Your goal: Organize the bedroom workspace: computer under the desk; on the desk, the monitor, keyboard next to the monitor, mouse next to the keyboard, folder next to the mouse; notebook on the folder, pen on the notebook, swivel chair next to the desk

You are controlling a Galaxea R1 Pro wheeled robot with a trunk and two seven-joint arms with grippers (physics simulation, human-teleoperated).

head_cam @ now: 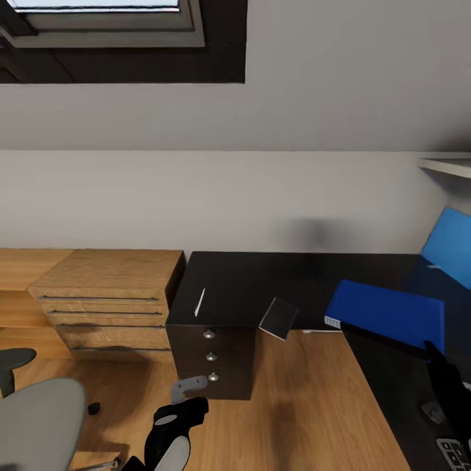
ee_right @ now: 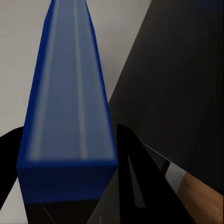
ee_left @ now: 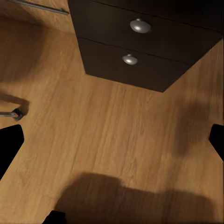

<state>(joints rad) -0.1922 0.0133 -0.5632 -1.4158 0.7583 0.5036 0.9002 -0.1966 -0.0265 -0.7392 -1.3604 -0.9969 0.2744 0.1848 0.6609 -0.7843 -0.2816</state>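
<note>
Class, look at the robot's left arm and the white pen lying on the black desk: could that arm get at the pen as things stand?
Probably yes. The pen lies bare on the desk corner above the drawers, nothing on it or crowding it. The left gripper hangs low before the drawer fronts, empty and open, so it would first have to rise above the desktop edge.

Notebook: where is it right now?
In the head view the notebook sits tilted on the desk front edge, partly overhanging, between the pen to its left and the folder to its right.

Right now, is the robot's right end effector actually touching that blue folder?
Touching. In the right wrist view the folder sits between the right end effector's black fingers, both pressed against its sides.
</note>
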